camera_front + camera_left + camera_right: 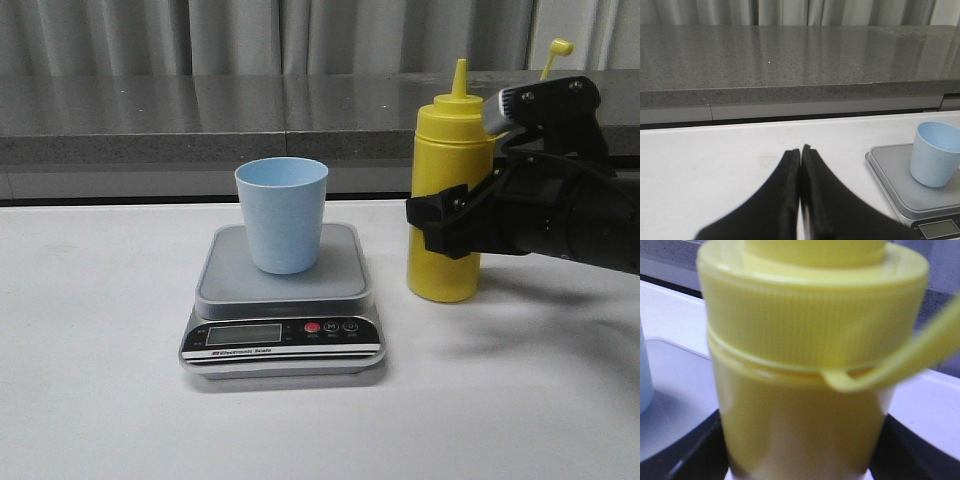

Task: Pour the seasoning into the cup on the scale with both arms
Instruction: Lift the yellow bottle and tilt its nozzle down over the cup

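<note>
The yellow seasoning bottle stands upright on the white table, right of the scale, its cap hanging open on its tether. My right gripper is closed around the bottle's middle; in the right wrist view the bottle fills the space between both fingers. The light blue cup stands upright on the silver-grey scale. My left gripper is shut and empty, well above the table left of the scale and cup. It is out of the front view.
A grey stone ledge with curtains behind runs along the back of the white table. The scale's black front panel with its red button faces the front edge.
</note>
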You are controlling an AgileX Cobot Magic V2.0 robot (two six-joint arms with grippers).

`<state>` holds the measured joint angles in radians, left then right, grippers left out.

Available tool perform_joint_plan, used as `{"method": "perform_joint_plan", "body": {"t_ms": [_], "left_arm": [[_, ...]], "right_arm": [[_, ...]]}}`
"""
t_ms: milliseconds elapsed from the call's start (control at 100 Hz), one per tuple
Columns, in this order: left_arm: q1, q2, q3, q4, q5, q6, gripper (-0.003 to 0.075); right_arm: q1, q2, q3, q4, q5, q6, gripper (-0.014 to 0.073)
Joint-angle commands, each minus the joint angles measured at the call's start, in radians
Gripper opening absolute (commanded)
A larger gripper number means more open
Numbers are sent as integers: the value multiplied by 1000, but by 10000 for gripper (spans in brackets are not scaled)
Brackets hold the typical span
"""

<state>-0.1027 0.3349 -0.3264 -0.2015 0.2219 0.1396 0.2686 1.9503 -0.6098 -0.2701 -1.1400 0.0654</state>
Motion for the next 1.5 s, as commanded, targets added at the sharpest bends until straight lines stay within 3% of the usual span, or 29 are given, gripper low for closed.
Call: {"method": "perform_joint_plan", "body": {"t_ms": [0, 220, 400, 630, 970, 1490], "left_arm": [[2, 7, -27, -11, -72, -5, -20], [2, 7, -27, -11, -72, -5, -20], [2, 7, -27, -11, -72, -5, -20], [2, 7, -27, -11, -72, -5, -20], [2, 7, -27, -11, -72, -5, -20], [2, 7, -27, -11, -72, -5, -20]], "right_arm": [[2, -62, -19, -4, -160, 1, 246], [2, -160, -24, -39, -10, -36, 246], [2, -241, -64, -171, 221, -140, 246], [17, -299, -160, -318, 507, -140, 246], [143, -303, -362, -543, 1006, -140, 246], [277, -302, -503, -843, 1408, -140, 246]]}}
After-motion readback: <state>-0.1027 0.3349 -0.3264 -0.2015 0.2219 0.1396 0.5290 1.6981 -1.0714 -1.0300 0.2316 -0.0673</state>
